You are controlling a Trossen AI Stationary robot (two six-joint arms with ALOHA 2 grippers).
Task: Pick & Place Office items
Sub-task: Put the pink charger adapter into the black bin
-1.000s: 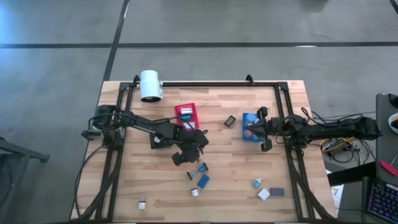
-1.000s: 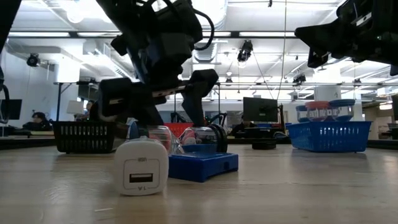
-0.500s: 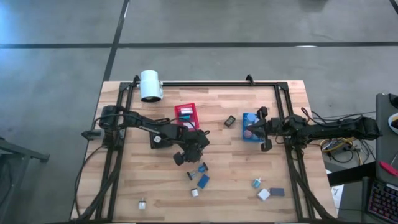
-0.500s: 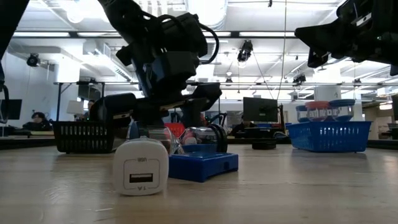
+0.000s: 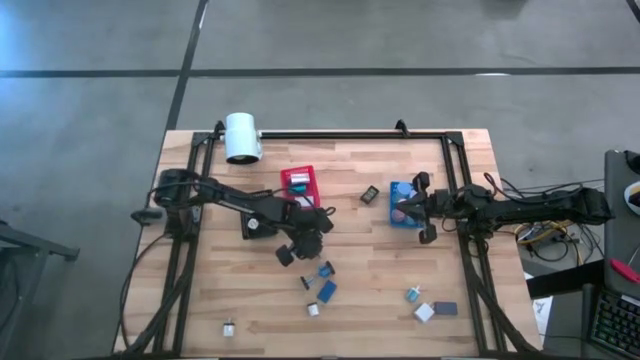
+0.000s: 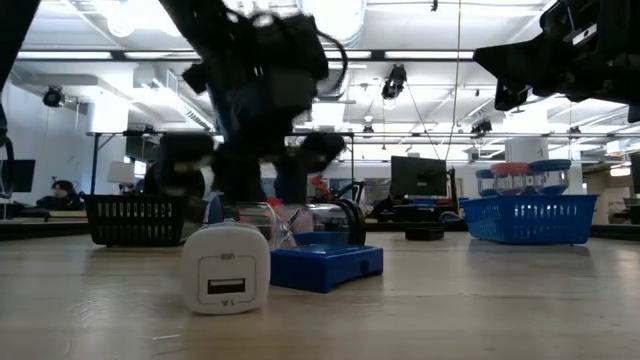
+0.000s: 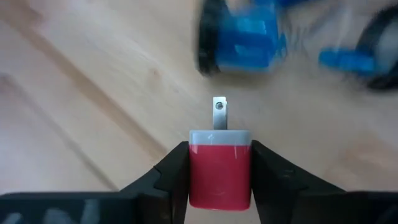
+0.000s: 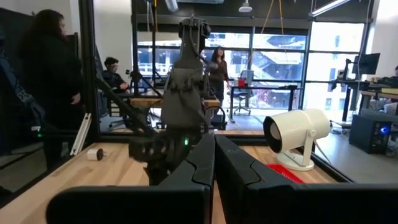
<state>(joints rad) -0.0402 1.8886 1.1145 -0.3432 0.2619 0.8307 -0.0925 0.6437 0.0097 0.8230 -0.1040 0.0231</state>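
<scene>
Red charger (image 7: 219, 174) between left gripper's (image 7: 219, 163) two fingers (image 7: 171, 177); right gripper's (image 8: 214, 163) fingers together.

Bright even overhead ceiling light, soft shadows, motion blur on left arm (image 6: 260, 90), window glare

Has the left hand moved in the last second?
Yes. The left hand has pulled slightly back toward the red bin, gripping a red charger.
</scene>
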